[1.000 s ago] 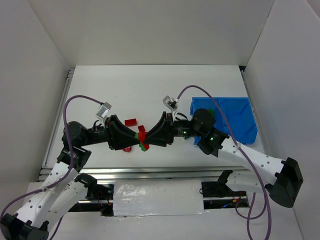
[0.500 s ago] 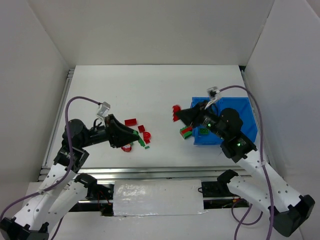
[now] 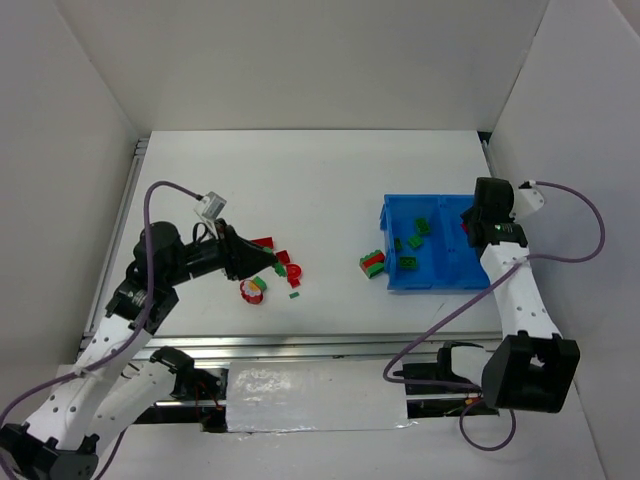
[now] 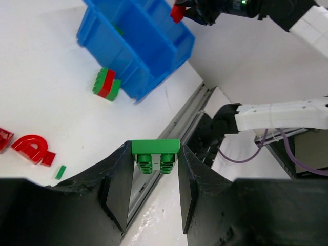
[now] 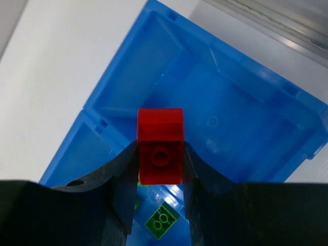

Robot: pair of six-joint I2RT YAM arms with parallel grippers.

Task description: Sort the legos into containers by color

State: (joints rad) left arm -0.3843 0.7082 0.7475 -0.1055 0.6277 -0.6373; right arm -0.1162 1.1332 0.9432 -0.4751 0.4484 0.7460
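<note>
My left gripper (image 3: 272, 264) (image 4: 155, 160) is shut on a small green brick (image 4: 155, 147) and holds it above the table, near the loose pile. My right gripper (image 3: 470, 228) (image 5: 160, 156) is shut on a red brick (image 5: 160, 128) and hangs over the blue bin (image 3: 440, 285) (image 5: 246, 118), by its middle wall. Green bricks (image 3: 412, 243) (image 5: 163, 221) lie in the bin's left compartment. A joined red-green brick (image 3: 373, 263) (image 4: 105, 84) sits on the table just left of the bin. Red pieces (image 3: 262, 243), a round red-white piece (image 3: 252, 291) and a tiny green plate (image 3: 294, 294) lie by my left gripper.
White walls close in the table on the left, back and right. A metal rail (image 3: 300, 345) runs along the near edge. Purple cables (image 3: 160, 195) loop off both wrists. In the left wrist view the bin (image 4: 148, 56) stands far ahead, with red pieces (image 4: 33, 148) at the left.
The two grippers were together at the table's middle on a red-green piece. They have parted: my right arm swung right over the bin with the red brick, my left drew back with the green one.
</note>
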